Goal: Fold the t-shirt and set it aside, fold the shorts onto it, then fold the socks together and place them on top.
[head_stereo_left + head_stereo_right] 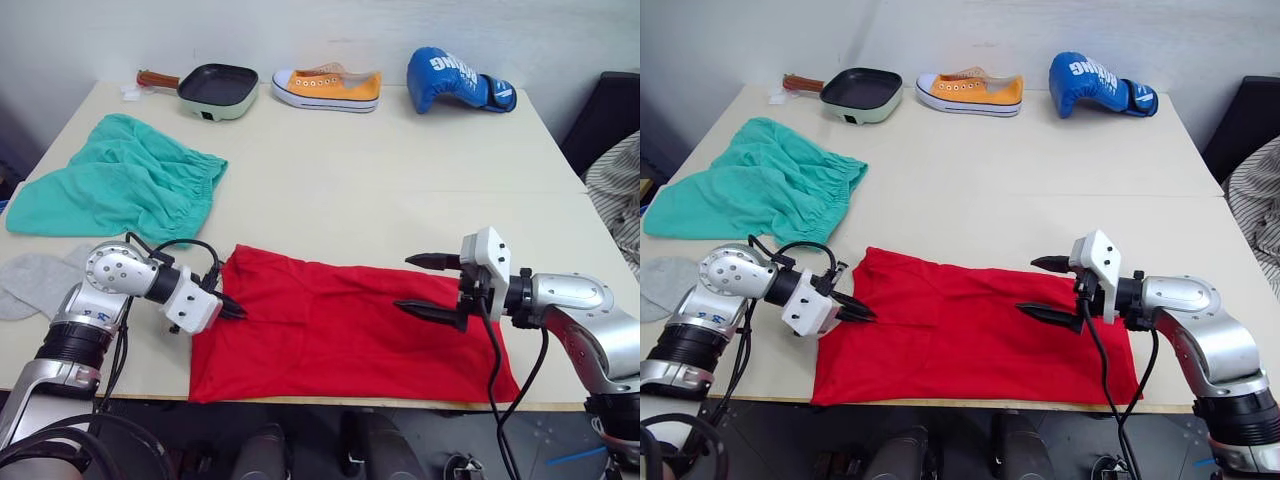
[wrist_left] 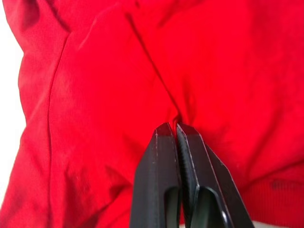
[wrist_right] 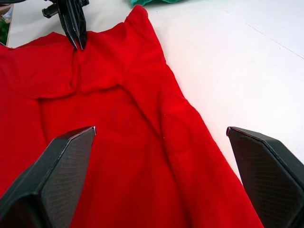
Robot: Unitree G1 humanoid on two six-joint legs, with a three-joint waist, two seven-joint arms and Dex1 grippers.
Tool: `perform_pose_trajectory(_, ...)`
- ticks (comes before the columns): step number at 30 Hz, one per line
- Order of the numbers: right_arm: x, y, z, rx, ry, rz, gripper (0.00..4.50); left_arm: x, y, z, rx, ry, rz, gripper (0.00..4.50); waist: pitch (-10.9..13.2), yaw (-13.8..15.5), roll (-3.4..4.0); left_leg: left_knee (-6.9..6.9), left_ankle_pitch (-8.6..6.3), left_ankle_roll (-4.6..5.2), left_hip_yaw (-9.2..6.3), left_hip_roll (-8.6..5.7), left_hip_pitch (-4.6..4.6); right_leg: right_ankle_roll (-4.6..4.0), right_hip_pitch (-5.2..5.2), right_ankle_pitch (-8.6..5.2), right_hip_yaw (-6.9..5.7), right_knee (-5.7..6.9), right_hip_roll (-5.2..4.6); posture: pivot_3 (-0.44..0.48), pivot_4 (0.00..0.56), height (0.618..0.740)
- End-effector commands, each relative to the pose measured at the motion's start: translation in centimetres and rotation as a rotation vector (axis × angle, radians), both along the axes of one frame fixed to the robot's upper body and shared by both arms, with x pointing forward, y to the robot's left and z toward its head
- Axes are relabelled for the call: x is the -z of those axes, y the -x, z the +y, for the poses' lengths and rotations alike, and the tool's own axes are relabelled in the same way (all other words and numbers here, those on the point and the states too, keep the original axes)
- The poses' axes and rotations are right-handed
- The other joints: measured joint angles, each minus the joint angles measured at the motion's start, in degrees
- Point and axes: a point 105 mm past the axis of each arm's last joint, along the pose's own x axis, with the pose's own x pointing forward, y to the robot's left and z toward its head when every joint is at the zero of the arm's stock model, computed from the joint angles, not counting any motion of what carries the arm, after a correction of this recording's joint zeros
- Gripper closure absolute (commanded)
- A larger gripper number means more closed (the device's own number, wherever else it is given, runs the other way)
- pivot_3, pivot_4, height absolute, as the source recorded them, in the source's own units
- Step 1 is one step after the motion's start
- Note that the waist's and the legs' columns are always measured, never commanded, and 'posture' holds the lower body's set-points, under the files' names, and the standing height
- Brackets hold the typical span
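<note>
The red t-shirt [image 1: 340, 325] lies flattened in a wide strip along the table's front edge. My left gripper [image 1: 238, 312] is at its left edge, shut, with a pinch of red fabric puckered at its tips [image 2: 172, 128]. Over the t-shirt's right part my right gripper [image 1: 405, 283] hovers open with nothing between its fingers; its wrist view looks across the cloth to the left gripper [image 3: 76, 42]. The teal-green shorts [image 1: 120, 185] lie crumpled at the back left. The grey socks [image 1: 35, 280] lie at the left edge, partly behind my left arm.
Along the far edge stand a small green pan [image 1: 215, 90], a yellow shoe [image 1: 328, 88] and a blue boxing glove [image 1: 455, 80]. A dark chair [image 1: 610, 120] and striped cloth [image 1: 620, 190] sit beyond the table's right side. Bare table [image 1: 400, 190] lies behind the t-shirt.
</note>
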Motion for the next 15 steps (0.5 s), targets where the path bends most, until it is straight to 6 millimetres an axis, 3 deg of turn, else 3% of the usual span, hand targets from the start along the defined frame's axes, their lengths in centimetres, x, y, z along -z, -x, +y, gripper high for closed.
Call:
perform_pose_trajectory(1,-0.8,0.0,0.2,-0.005,-0.011,-0.040,0.00,-2.4,-0.9,-0.4,-0.089,0.103,0.034,3.24,0.0,0.0,0.00,0.00,0.00,0.00,0.00,0.00,0.00,0.00,0.00,0.00,0.00,0.01,0.00,0.000,0.150,0.740)
perform_pose_trajectory(5,-1.3,-0.2,-0.2,0.043,-0.024,-0.067,0.00,-4.3,-0.4,-1.2,-0.230,0.254,0.293,2.09,0.0,-0.2,0.00,-0.01,0.00,0.00,-0.02,0.02,0.00,0.00,0.00,0.00,0.00,0.02,0.01,0.000,0.150,0.740)
perform_pose_trajectory(7,-1.4,-0.3,-0.4,0.073,-0.029,-0.075,0.00,-5.7,-0.3,-1.7,-0.288,0.350,0.410,2.09,0.0,-0.2,0.00,-0.01,0.00,0.00,-0.02,0.03,0.00,0.00,0.00,0.00,0.01,0.04,0.01,0.000,0.150,0.740)
perform_pose_trajectory(8,-1.5,-0.4,-0.5,0.096,-0.035,-0.076,0.00,-6.7,-0.6,-1.9,-0.324,0.421,0.457,2.20,0.0,-0.2,0.00,-0.01,0.00,-0.01,-0.03,0.03,0.00,0.00,0.00,0.00,0.01,0.04,0.01,0.000,0.150,0.740)
perform_pose_trajectory(11,-1.3,-0.8,-0.9,0.155,-0.051,-0.063,0.59,-8.7,-1.4,-2.2,-0.418,0.580,0.577,2.93,0.0,-0.2,0.00,0.00,0.01,-0.02,-0.05,0.03,0.00,0.00,0.00,0.00,0.01,0.06,0.01,0.000,0.150,0.740)
perform_pose_trajectory(15,-0.5,-1.1,-2.0,0.214,-0.038,-0.033,1.95,-8.7,-2.5,-2.4,-0.506,0.635,0.618,4.22,0.0,0.0,0.00,-0.01,0.01,-0.02,-0.04,0.00,0.00,0.00,0.00,0.00,0.03,0.04,0.01,0.000,0.150,0.740)
